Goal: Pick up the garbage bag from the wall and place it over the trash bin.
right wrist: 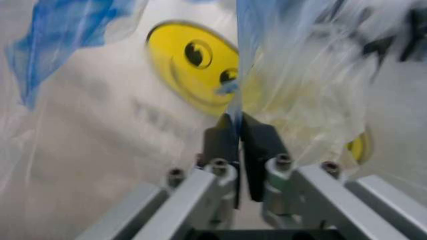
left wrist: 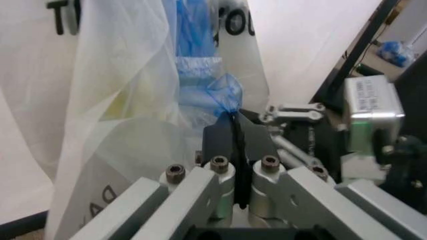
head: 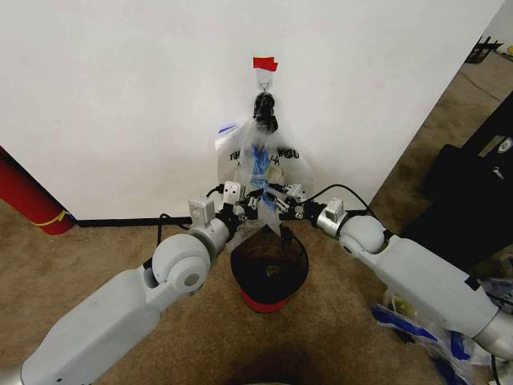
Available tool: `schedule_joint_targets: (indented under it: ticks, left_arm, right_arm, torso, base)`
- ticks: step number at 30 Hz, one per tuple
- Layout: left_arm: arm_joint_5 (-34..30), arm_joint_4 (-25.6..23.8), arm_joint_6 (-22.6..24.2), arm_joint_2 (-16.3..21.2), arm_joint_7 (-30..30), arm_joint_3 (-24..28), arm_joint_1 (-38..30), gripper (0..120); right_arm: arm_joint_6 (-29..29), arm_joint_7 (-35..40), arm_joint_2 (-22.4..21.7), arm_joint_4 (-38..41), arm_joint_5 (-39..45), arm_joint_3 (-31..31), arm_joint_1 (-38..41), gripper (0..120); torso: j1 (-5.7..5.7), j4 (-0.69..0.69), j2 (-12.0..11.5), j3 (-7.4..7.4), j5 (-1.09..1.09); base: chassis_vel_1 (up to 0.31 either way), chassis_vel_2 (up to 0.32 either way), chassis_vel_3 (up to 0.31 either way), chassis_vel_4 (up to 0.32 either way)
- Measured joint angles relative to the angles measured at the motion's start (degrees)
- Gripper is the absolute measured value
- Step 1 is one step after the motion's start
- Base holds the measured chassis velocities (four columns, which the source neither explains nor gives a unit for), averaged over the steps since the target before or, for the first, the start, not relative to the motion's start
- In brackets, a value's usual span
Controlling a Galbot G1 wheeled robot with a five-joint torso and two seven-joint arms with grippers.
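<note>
Translucent garbage bag (head: 260, 164) hangs lengthwise down the wall (head: 120, 96), both pincers (head: 250, 204) (head: 282, 204) clamped tight on its lower film.

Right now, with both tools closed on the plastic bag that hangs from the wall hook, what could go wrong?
1. The garbage bag hangs from a black clip on the hook; pulling down may tear the thin film instead of freeing it.
2. The left tool and right tool each pinch only a thin fold, so the plastic could slip out.
3. Several bags hang bunched together, so more than one may come off above the trash bin.
</note>
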Motion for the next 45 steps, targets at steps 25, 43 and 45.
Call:
schedule_joint_targets:
  ticks: [25,43,45]
  left_arm:
    - [2.5,-18.2,-8.1,4.1,3.5,-17.5,22.4,0]
    - [6.3,-18.0,-11.8,0.9,5.7,-15.7,28.0,0]
    - [7.4,-16.0,-13.1,-0.8,6.1,-14.9,28.7,0]
  right_arm:
    - [-2.7,8.4,-3.4,26.8,16.8,25.9,-25.7,0]
    - [-1.7,8.7,6.7,36.5,12.2,37.5,-48.1,0]
    - [-1.2,8.5,7.9,36.4,11.1,37.2,-49.4,0]
  torso:
    - [-0.01,0.01,0.0,-0.01,-0.01]
    - [-0.01,0.0,0.0,-0.01,0.01]
    - [-0.01,-0.01,0.0,-0.01,0.01]
  base:
    - [0.0,0.0,0.0,0.0]
    - [0.0,0.0,0.0,0.0]
    - [0.0,0.0,0.0,0.0]
